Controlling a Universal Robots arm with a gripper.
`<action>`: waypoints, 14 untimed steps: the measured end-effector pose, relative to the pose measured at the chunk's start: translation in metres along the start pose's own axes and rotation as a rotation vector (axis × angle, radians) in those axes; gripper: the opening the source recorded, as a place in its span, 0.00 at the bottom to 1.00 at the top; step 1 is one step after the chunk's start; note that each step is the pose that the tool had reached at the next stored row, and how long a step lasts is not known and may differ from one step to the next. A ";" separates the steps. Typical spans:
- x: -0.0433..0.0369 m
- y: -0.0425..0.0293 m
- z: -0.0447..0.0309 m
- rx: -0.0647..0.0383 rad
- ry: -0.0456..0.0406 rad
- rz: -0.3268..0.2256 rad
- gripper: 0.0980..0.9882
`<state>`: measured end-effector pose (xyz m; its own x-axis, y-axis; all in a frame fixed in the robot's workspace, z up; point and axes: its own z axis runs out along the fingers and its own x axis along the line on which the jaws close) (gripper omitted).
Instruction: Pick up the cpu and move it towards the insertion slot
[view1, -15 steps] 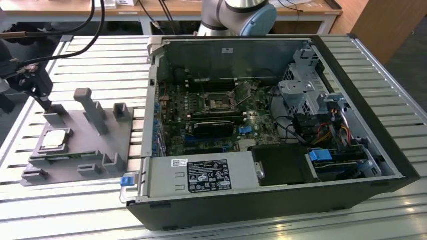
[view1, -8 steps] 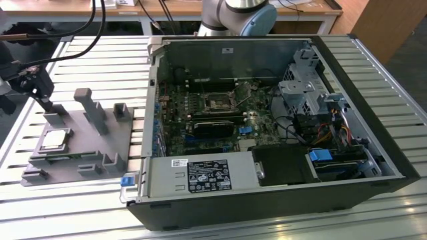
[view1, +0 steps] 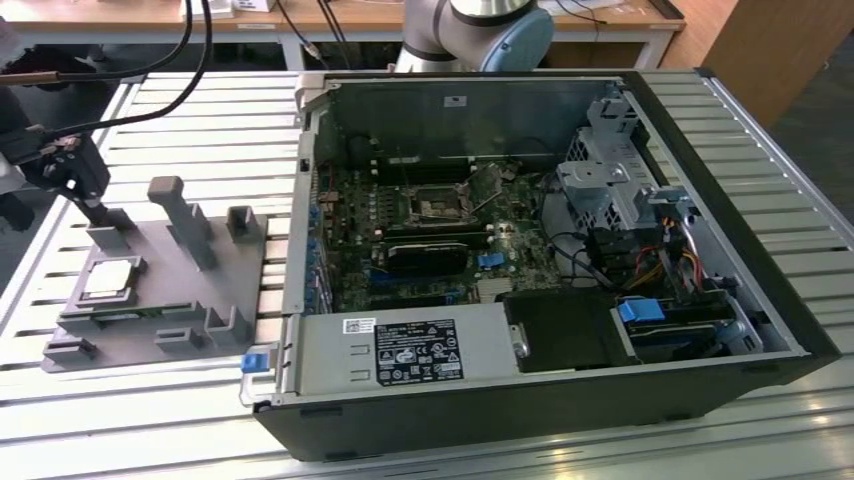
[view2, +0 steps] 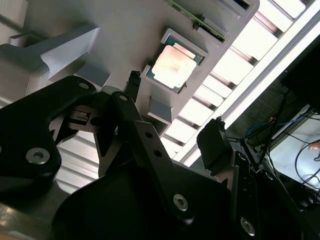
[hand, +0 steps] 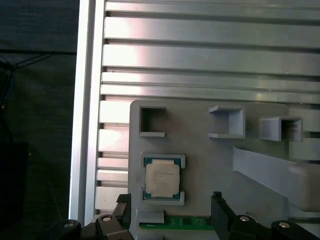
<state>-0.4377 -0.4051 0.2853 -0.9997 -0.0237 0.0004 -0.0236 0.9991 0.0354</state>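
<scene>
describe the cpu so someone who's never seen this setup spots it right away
Start at the open computer case; the grey fixture plate lies beside it on the exterior view's left. The cpu sits flat in a shallow square pocket on that plate. It is the one shiny silver square with a green-teal rim, while its neighbours are dull grey plastic posts and blocks.

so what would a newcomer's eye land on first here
The open computer case dominates the exterior view, its metal-framed insertion slot visible on the motherboard. At that view's left the shiny cpu sits in a grey fixture plate; the first wrist view shows the open pincer hovering close to it.
</scene>
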 end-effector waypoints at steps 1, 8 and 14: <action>0.0000 0.0000 0.0003 0.000 0.0001 0.000 0.71; 0.0000 -0.0001 0.0027 0.000 0.0000 0.000 0.71; 0.0000 -0.0002 0.0049 0.000 0.0000 0.000 0.71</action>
<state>-0.4377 -0.4051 0.2804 -0.9997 -0.0237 0.0004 -0.0237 0.9991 0.0354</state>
